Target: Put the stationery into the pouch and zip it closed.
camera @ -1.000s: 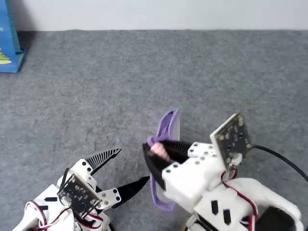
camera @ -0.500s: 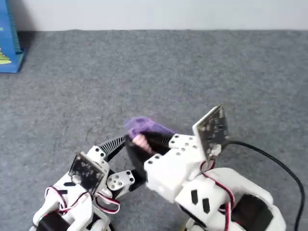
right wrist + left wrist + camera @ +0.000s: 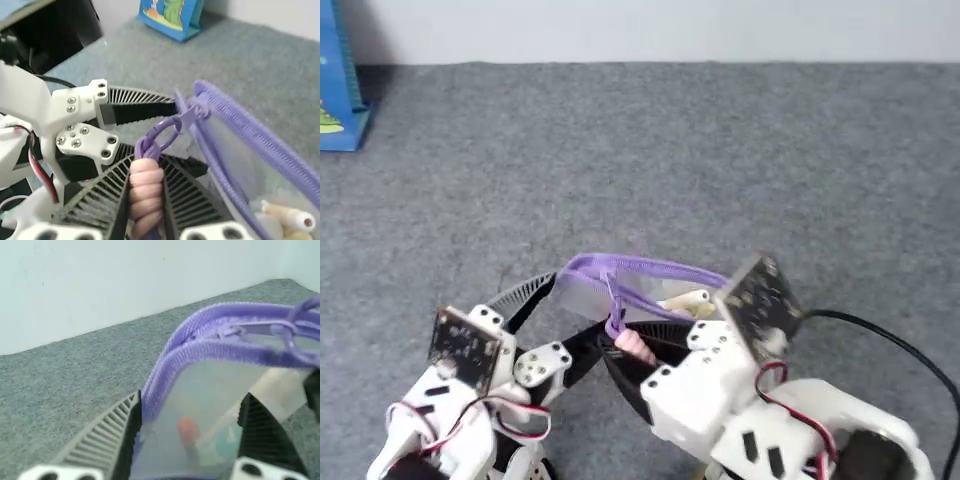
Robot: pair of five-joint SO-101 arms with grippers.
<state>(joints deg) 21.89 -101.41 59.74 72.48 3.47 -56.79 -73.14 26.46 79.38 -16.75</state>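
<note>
The clear pouch (image 3: 588,295) with a purple zipper (image 3: 640,267) is held up off the grey mat, its long side across the high view. My right gripper (image 3: 632,348) is shut on the pink zipper pull (image 3: 146,192), which hangs from a purple loop (image 3: 159,136) on the slider (image 3: 194,113). My left gripper (image 3: 580,307) is open, and its ribbed fingers (image 3: 112,432) straddle the pouch's (image 3: 210,395) left end. Red and teal stationery (image 3: 187,427) and a cream piece (image 3: 685,298) lie inside.
A blue box (image 3: 338,80) stands at the far left back by the white wall and is seen again as a blue box (image 3: 172,15) behind the left arm. Open grey mat (image 3: 720,150) stretches beyond the pouch. A black cable (image 3: 880,335) trails off to the right.
The pouch has swung from edge-on to lengthways while the right gripper kept the pull. The left gripper has moved a little towards the back and now brackets the pouch's end.
</note>
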